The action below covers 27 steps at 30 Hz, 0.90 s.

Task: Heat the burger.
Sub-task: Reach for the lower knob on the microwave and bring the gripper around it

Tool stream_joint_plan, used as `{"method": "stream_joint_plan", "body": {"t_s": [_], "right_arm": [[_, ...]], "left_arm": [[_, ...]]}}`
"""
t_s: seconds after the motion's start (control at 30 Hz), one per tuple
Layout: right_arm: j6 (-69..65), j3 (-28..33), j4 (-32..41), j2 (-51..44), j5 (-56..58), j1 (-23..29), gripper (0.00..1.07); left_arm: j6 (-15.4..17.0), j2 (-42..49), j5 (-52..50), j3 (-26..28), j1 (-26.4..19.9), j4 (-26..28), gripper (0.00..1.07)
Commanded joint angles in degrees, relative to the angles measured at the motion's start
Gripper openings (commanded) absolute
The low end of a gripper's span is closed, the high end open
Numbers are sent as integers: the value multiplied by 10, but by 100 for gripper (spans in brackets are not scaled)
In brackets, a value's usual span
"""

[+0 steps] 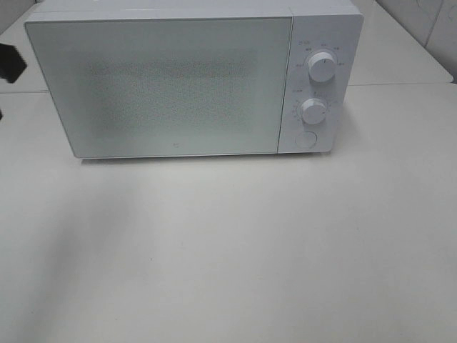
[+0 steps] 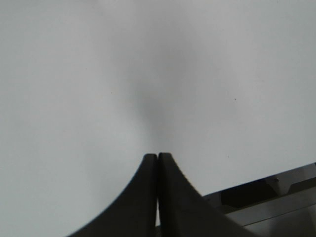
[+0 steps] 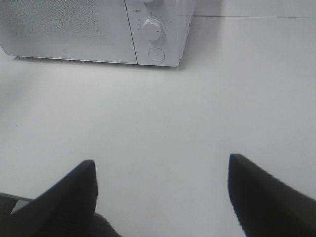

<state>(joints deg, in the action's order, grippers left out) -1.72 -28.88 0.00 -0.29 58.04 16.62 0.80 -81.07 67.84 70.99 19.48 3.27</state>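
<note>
White microwave (image 1: 178, 86), door shut, at 12 o'clock on matte surface (image 1: 228, 250); round dials (image 1: 321, 68) at its 3 o'clock, lettering unreadable; left jaws clenched, right jaws released

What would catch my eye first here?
A white microwave, door shut, sits at the back of a pale table, two knobs on its right side. The right gripper gapes open above the table, while the left gripper is pinched shut.
</note>
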Motion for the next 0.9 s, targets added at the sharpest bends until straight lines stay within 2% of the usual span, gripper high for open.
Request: {"method": "stream_joint_plan", "body": {"t_s": [0.03,0.1,0.2,0.27,0.3,0.33,0.4,0.47,0.53,0.57,0.67,0.73,0.77,0.83,0.9], "right_arm": [[3,-1,0,-15,-7,-3,71],[3,-1,0,-15,-7,-3,71],[3,-1,0,-15,-7,-3,71],[3,-1,0,-15,-7,-3,71],[3,-1,0,-15,-7,-3,71],[3,-1,0,-15,-7,-3,71],[3,-1,0,-15,-7,-3,71],[3,-1,0,-15,-7,-3,71],[3,-1,0,-15,-7,-3,71],[3,-1,0,-15,-7,-3,71],[3,-1,0,-15,-7,-3,71],[3,-1,0,-15,-7,-3,71],[3,-1,0,-15,-7,-3,71],[3,-1,0,-15,-7,-3,71],[3,-1,0,-15,-7,-3,71]], "left_arm": [[11,52,-2,-40,-2,1,0],[23,140,-18,-116,-2,5,0],[23,164,-21,-137,-2,5,0],[22,231,-34,-196,-2,5,0],[22,231,-34,-196,-2,5,0],[22,279,-39,-230,-2,5,0],[22,299,-41,-248,-2,5,0],[22,399,-58,-309,-2,5,0],[22,421,-65,-321,-2,5,0],[21,474,-81,-348,-2,3,0],[18,500,-85,-361,-2,2,0],[9,571,-91,-390,-2,2,0],[9,571,-91,-390,-2,2,0],[4,663,-88,-417,-2,2,0],[2,685,-83,-419,-2,2,0]]}}
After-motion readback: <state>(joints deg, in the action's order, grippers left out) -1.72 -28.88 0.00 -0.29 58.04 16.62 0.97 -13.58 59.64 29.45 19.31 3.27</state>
